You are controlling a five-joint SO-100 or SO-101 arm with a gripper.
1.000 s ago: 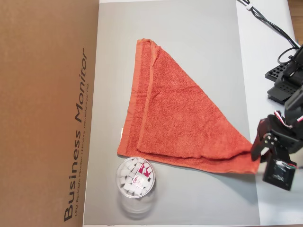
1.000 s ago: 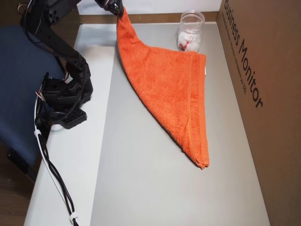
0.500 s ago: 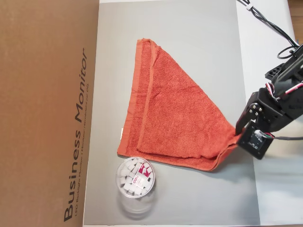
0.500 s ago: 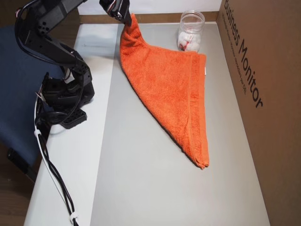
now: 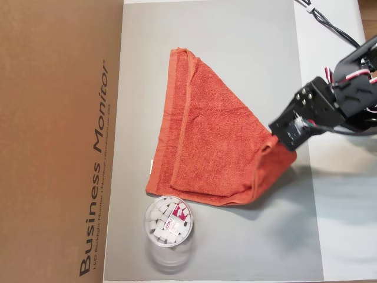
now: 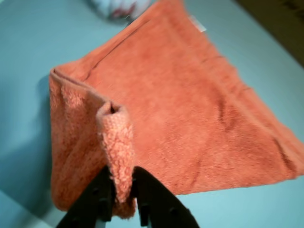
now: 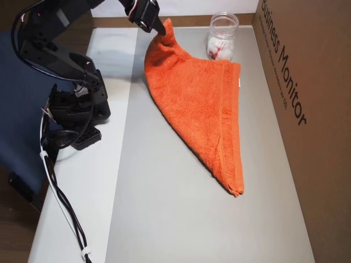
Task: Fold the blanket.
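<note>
The soft orange-red terry blanket (image 5: 215, 141) lies in the middle of the grey worktop (image 5: 247, 47), already folded into a triangle, and the black gripper (image 6: 121, 189) pinches one raised corner, so another fold seems left.

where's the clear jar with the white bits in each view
In an overhead view: the jar sits bottom centre, below the blanket's edge.
Wrist view: a blurred sliver at the top edge.
In an overhead view: top right, beside the cardboard box.
Shared landmark: the blanket's white tag.
</note>
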